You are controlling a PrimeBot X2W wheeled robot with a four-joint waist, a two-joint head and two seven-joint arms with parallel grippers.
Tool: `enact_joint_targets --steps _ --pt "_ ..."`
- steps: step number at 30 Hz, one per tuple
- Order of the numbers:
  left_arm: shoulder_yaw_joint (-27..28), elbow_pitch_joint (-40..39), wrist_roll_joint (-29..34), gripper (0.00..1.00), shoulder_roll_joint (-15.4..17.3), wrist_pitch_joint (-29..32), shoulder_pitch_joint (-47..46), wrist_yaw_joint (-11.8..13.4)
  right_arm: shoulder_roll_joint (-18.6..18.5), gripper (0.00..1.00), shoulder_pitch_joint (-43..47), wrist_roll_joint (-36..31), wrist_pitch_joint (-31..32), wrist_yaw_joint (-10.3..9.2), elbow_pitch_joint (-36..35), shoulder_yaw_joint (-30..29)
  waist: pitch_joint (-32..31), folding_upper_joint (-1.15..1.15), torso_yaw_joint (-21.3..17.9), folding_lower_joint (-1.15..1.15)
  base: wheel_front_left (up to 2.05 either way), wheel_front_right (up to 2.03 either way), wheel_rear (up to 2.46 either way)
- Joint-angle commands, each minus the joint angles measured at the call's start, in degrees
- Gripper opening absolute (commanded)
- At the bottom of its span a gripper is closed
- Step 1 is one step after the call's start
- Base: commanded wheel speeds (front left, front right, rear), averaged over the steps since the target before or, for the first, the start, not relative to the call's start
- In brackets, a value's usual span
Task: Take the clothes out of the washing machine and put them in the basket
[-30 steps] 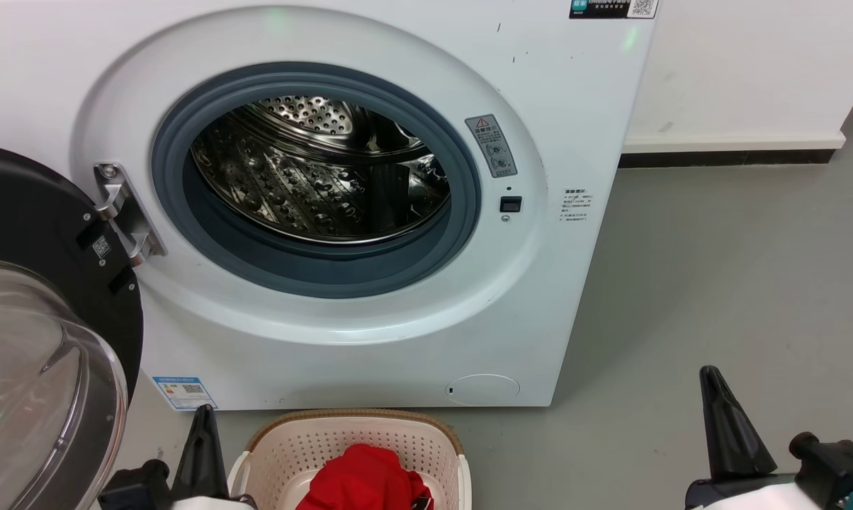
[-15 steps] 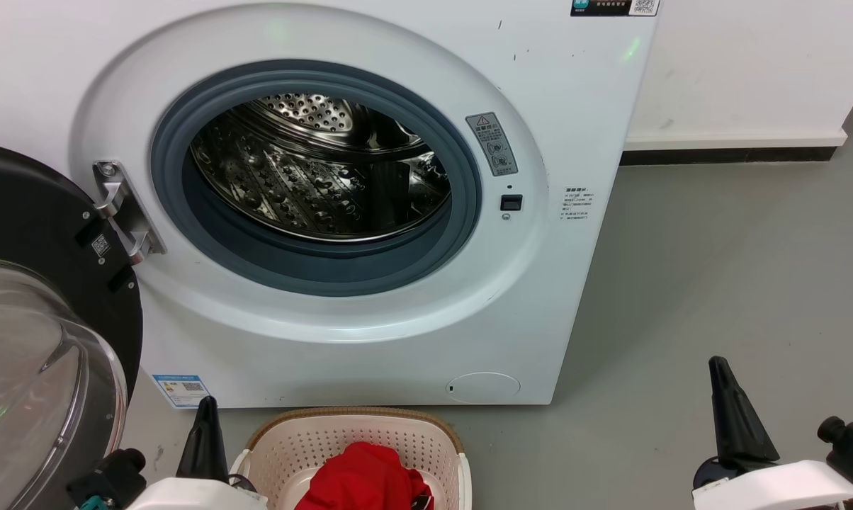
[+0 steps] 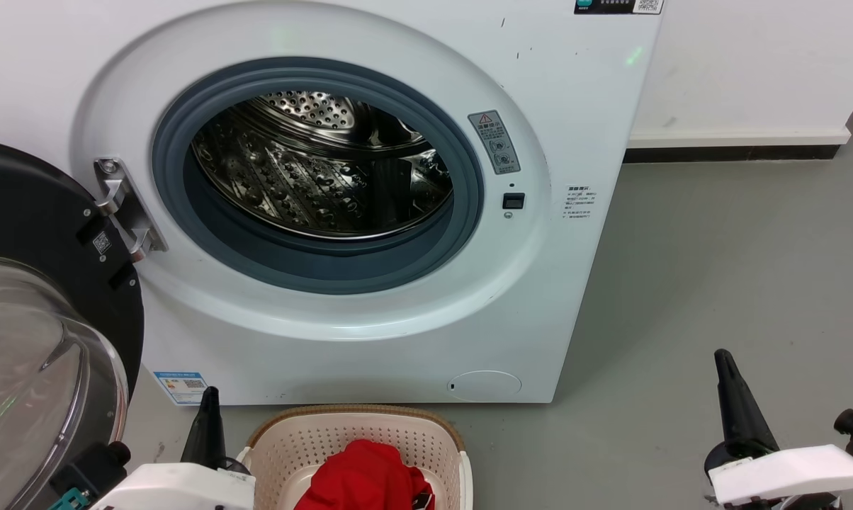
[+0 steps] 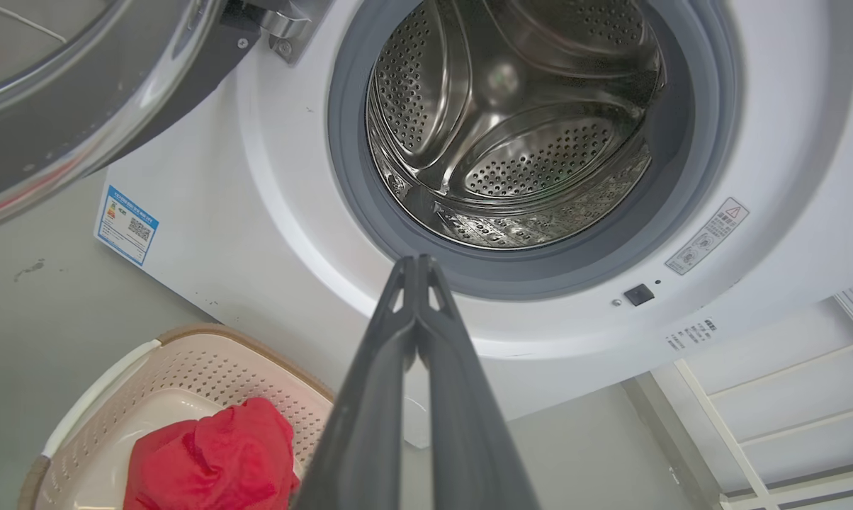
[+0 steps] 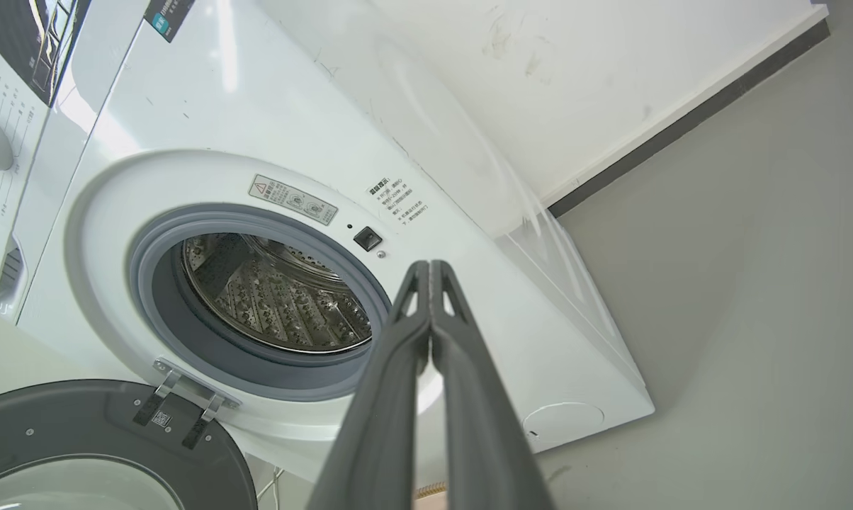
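Head view | clothes (image 3: 363,474) in basket (image 3: 356,412), 6 o'clock, look soft, light | best pinched at a fold | left gripper (image 3: 211,394), right gripper (image 3: 722,358) pressed together

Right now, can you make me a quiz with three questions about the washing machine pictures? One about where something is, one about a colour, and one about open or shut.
1. Where are the red clothes?
A. on the floor
B. in the basket
C. on a shelf

2. What colour is the basket's top rim?
A. blue
B. green
C. brown

3. How is the washing machine door?
A. open
B. shut
C. taken off

Answers:
1 B: the red bundle lies inside the basket, in front of the machine.
2 C: a brown woven-look band runs along the top of the cream basket.
3 A: the door hangs swung out on its hinge at the left, so you can look straight into the shiny drum.
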Motion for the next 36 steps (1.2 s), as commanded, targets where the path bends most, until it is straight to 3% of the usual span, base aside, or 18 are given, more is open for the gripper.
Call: enact_joint_targets --steps 1,36 --pt "0.22 -0.39 -1.82 0.00 0.04 0.36 -1.46 -0.48 -0.48 0.00 -1.56 2.08 0.30 0.01 -0.20 -0.21 0.02 0.00 0.02 0.00 0.00 0.00 0.00" --pt "1.72 2.41 -25.10 0.00 0.03 6.13 -5.32 -3.38 -0.59 0.00 -5.32 26.18 5.94 0.00 3.87 -1.94 0.62 0.00 0.50 0.00 0.00 0.00 0.00"
